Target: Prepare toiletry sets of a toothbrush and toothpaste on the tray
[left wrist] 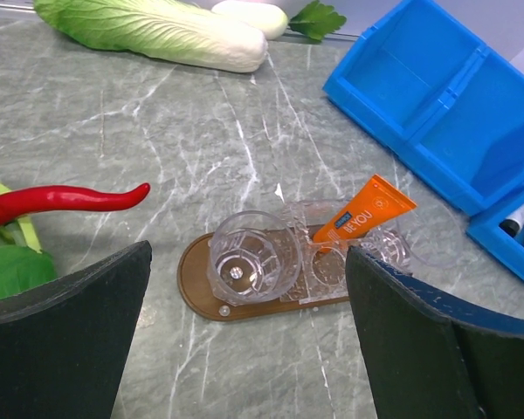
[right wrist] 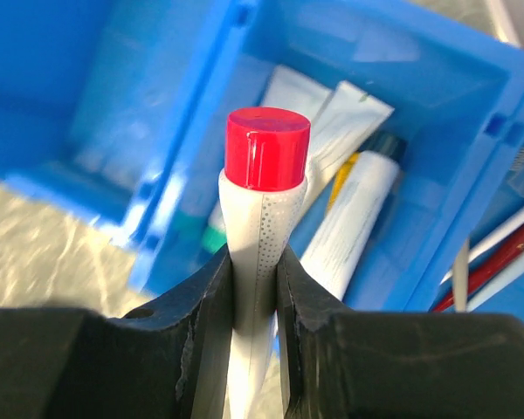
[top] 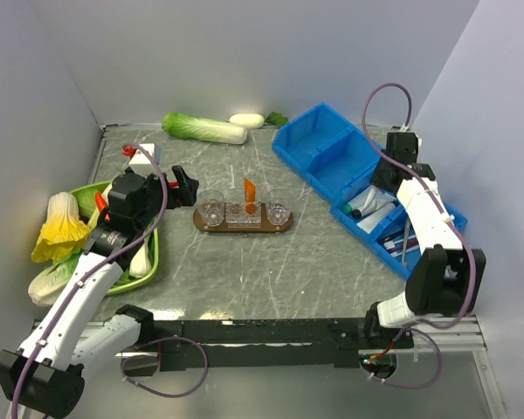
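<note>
While my right tool (right wrist: 255, 266) is clamped on a white red-capped tube (right wrist: 264, 205) above the blue bin (right wrist: 113, 96), I log: left tool (left wrist: 249, 262) spread wide, holding nothing, above the bench (left wrist: 157, 157); toothpaste (left wrist: 362, 211) tilted in the middle clear cup (left wrist: 329, 266) on the dark-brown wooden tray (left wrist: 199, 292).

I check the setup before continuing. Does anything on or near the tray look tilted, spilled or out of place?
Only the toothpaste stands out: it sits tilted, flat end up, in the middle clear cup on the tray, not upright. The two outer cups stand upright. Nothing looks spilled or broken.
</note>
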{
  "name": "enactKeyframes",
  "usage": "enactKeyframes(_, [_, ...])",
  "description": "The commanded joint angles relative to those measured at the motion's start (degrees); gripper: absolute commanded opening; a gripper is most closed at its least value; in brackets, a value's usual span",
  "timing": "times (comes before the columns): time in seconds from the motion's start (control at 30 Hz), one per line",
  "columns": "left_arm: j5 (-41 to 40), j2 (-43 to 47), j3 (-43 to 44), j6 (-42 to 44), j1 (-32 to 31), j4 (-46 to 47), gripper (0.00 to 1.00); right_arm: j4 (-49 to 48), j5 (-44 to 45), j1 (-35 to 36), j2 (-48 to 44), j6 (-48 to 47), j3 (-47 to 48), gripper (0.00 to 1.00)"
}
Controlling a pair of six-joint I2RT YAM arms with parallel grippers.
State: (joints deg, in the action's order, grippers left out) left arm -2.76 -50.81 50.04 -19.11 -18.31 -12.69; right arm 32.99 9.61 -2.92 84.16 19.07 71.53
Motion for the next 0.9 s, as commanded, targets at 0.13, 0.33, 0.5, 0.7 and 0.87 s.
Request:
enactKeyframes(0.13, [12.0, 5.1, -2.4, 1.2, 0.1, 8.5, 0.97, -3.3, -7.8, 10.5, -17.2, -1.2, 0.5, 0.08])
enactKeyframes(0.33, [30.7, 6.2, -4.8, -12.8, -0.6, 21.2, 0.97, -12.7, -22.3, 18.3, -29.1, 1.7, -5.7, 0.07])
enactKeyframes(0.5, [32.6, 3.6, -6.6, -22.7, -12.4, 31.9, 0.97, -24.2, -32.5, 22.7, -36.2, 6.3, -13.8, 0.07])
enactKeyframes(0.7, [31.6, -4.1, -7.4, -28.0, -25.1, 41.4, 0.97, -35.3, -41.2, 26.0, -41.2, 11.5, -19.0, 0.05])
enactKeyframes(0.87, [27.9, -9.4, -6.4, -28.9, -32.0, 44.9, 0.97, -39.1, -44.5, 27.3, -44.1, 14.6, -20.8, 0.04])
